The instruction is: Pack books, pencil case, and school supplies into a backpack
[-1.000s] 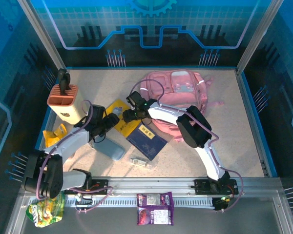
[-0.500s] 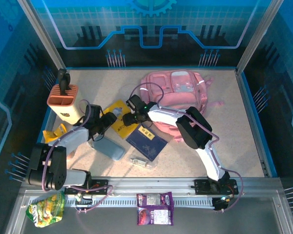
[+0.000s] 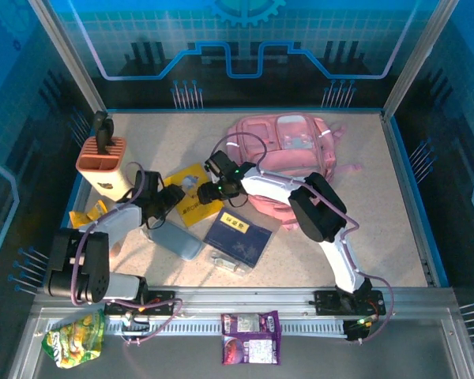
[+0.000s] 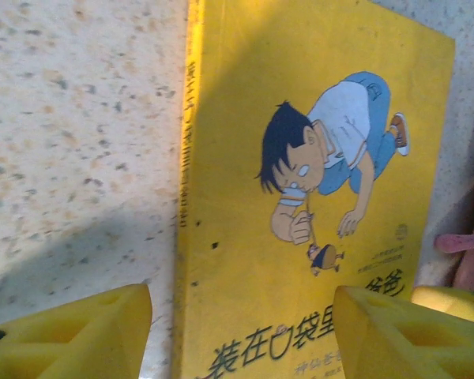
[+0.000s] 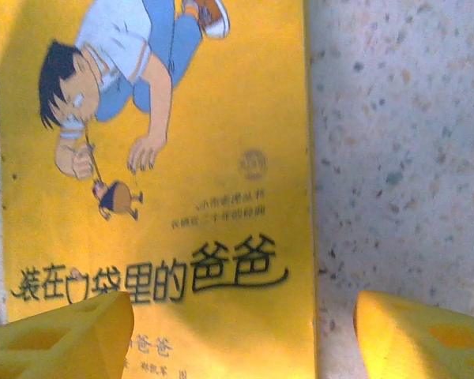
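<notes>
Yellow book (image 4: 300, 118): is lying flat, backpack (image 3: 288, 150) at its 2 o'clock. Step: book pickup. Left gripper (image 4: 241, 324) and right gripper (image 5: 241, 332) are hovering over it, jaws apart, gripping nothing. Next, likely: pinching one edge, lifting.

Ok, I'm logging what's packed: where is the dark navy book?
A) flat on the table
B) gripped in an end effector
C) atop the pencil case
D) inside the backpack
A: the navy book lies flat on the table, just in front of the pink backpack and outside it.
</notes>
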Available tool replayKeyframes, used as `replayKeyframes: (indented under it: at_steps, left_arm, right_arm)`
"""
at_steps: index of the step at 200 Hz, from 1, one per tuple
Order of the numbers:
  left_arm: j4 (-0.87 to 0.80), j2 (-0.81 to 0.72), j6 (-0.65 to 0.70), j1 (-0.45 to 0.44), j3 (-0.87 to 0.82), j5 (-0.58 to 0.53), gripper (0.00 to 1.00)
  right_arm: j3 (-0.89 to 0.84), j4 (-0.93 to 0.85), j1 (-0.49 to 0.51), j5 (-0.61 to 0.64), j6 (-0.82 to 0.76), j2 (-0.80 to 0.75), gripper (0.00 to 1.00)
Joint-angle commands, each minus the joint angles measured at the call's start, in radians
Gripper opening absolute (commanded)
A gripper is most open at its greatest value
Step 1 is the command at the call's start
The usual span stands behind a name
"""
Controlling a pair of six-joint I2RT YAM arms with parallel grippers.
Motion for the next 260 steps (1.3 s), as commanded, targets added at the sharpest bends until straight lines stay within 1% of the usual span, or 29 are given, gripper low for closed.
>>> replayKeyframes:
  at_steps: [1, 19, 40, 75, 97, 116, 142, 166, 195, 228, 240, 260]
  left_arm:
    - [-0.101, -0.024, 0.061, 0.01, 0.037, -0.063, 0.63]
    - [-0.079, 0.0, 0.075, 0.01, 0.037, -0.029, 0.64]
    - [-0.112, 0.065, 0.104, 0.01, 0.092, 0.002, 0.64]
    - [-0.046, 0.128, 0.102, 0.01, 0.104, 0.07, 0.64]
    - [0.004, 0.155, 0.121, 0.01, 0.102, 0.131, 0.63]
    - [-0.025, 0.164, 0.134, 0.01, 0.113, 0.12, 0.62]
    - [0.001, 0.164, 0.133, 0.011, 0.096, 0.139, 0.59]
    - [0.007, 0.166, 0.143, 0.01, 0.093, 0.147, 0.58]
    - [0.015, 0.173, 0.159, 0.009, 0.095, 0.168, 0.57]
    - [0.027, 0.188, 0.16, 0.009, 0.091, 0.179, 0.55]
    - [0.026, 0.194, 0.162, 0.009, 0.091, 0.182, 0.54]
    - [0.033, 0.195, 0.16, 0.009, 0.082, 0.183, 0.54]
  right_arm:
    - [0.043, -0.037, -0.006, -0.073, 0.003, 0.038, 0.75]
    - [0.056, -0.048, -0.004, -0.095, 0.01, 0.055, 0.75]
    - [0.068, -0.058, -0.004, -0.097, 0.011, 0.072, 0.75]
    - [0.094, -0.074, -0.004, -0.112, 0.011, 0.093, 0.75]
    - [0.11, -0.073, 0.002, -0.144, 0.008, 0.095, 0.75]
    - [0.126, -0.085, 0.008, -0.147, -0.001, 0.089, 0.75]
    - [0.129, -0.065, 0.006, -0.162, 0.0, 0.063, 0.75]
    - [0.148, -0.066, 0.0, -0.211, 0.007, 0.057, 0.75]
    - [0.128, -0.055, -0.008, -0.245, 0.017, 0.028, 0.74]
    - [0.114, -0.048, -0.014, -0.25, 0.023, 0.001, 0.74]
    - [0.113, -0.042, -0.017, -0.274, 0.029, -0.003, 0.74]
    - [0.115, -0.022, -0.02, -0.35, 0.046, -0.007, 0.73]
